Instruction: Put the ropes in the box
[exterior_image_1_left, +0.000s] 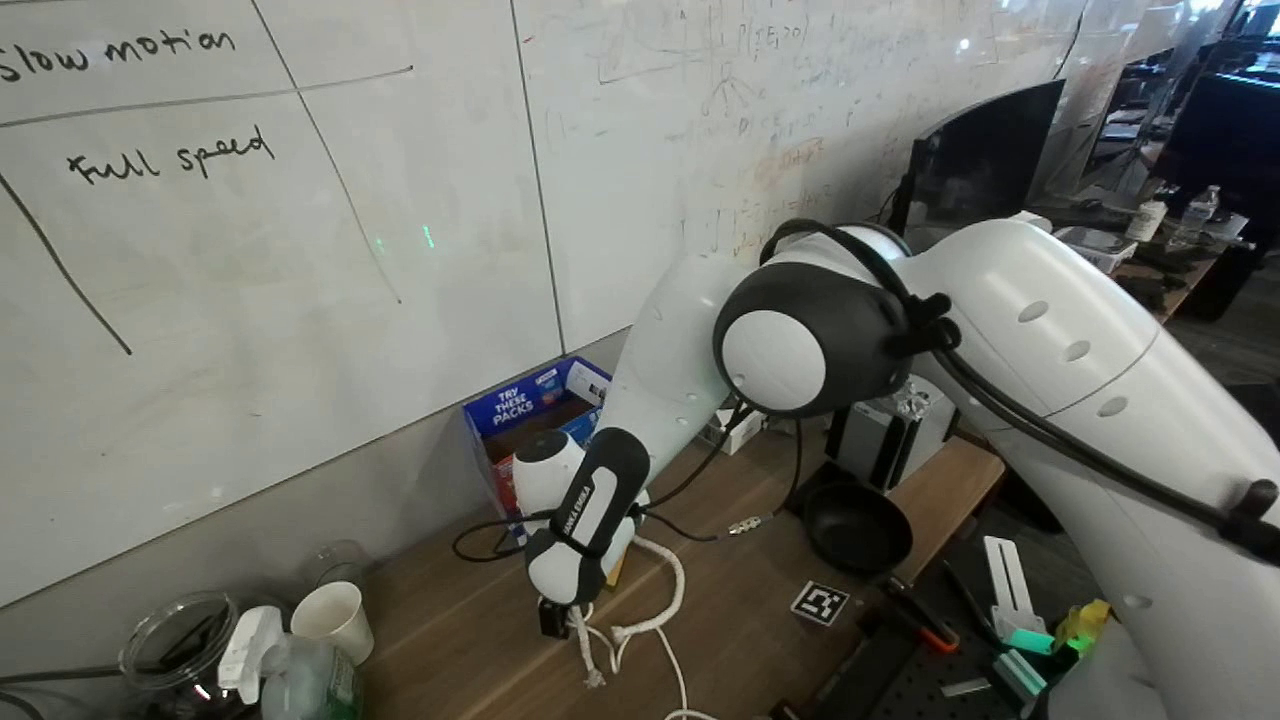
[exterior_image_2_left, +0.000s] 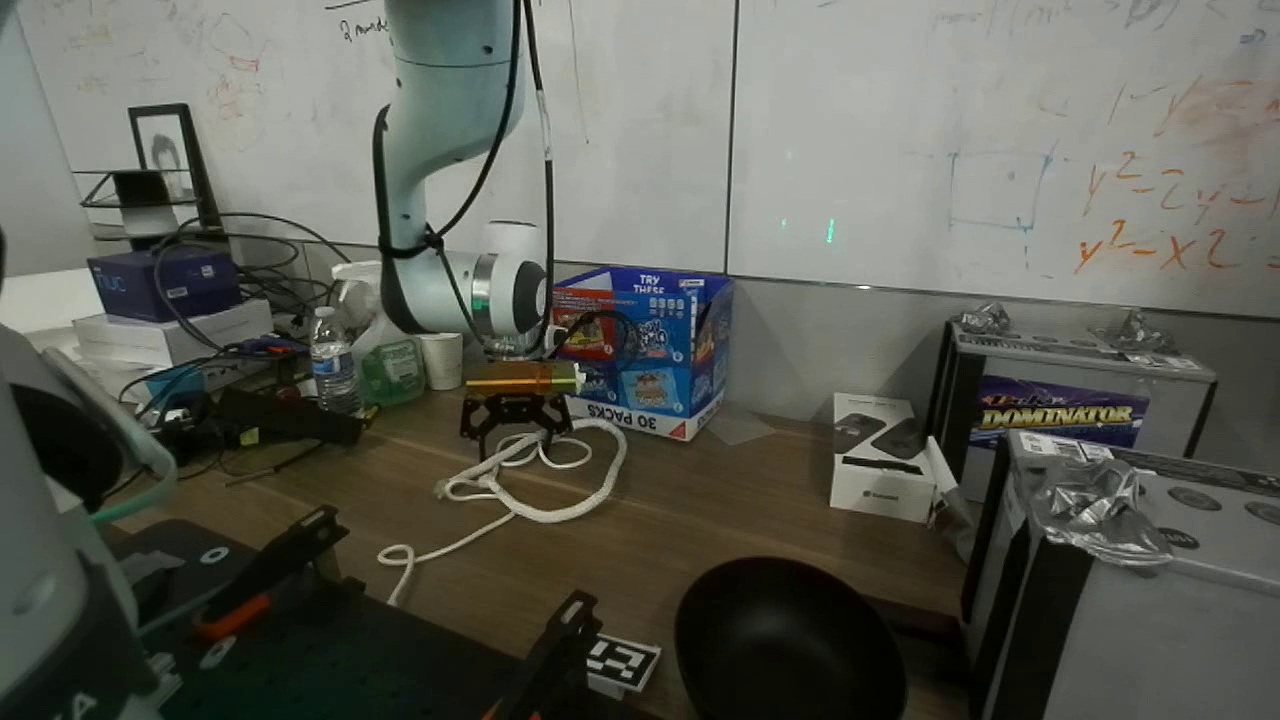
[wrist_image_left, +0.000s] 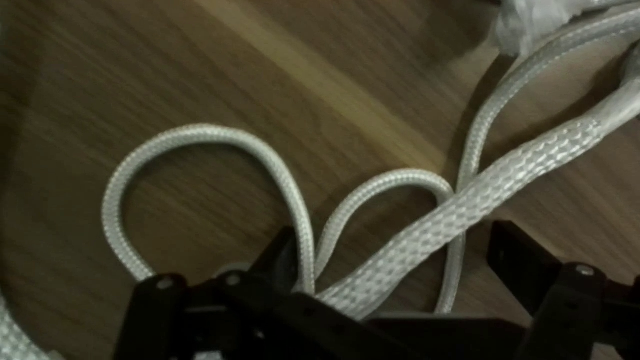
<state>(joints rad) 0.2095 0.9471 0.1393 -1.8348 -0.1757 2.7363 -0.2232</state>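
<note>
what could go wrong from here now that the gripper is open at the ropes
1. In the wrist view, parts of the thick rope and the thin rope both lie between the fingers of the open gripper; closing might catch only one.

2. The thin rope trails across the table, so its tail may end up hanging outside the box.

3. The black cable hanging beside the arm could snag on the box.

Both exterior views facing whiteboard (exterior_image_1_left: 450, 200) across shared table (exterior_image_2_left: 730, 510), wrist view looking down close above ropes (wrist_image_left: 432, 232)
</note>
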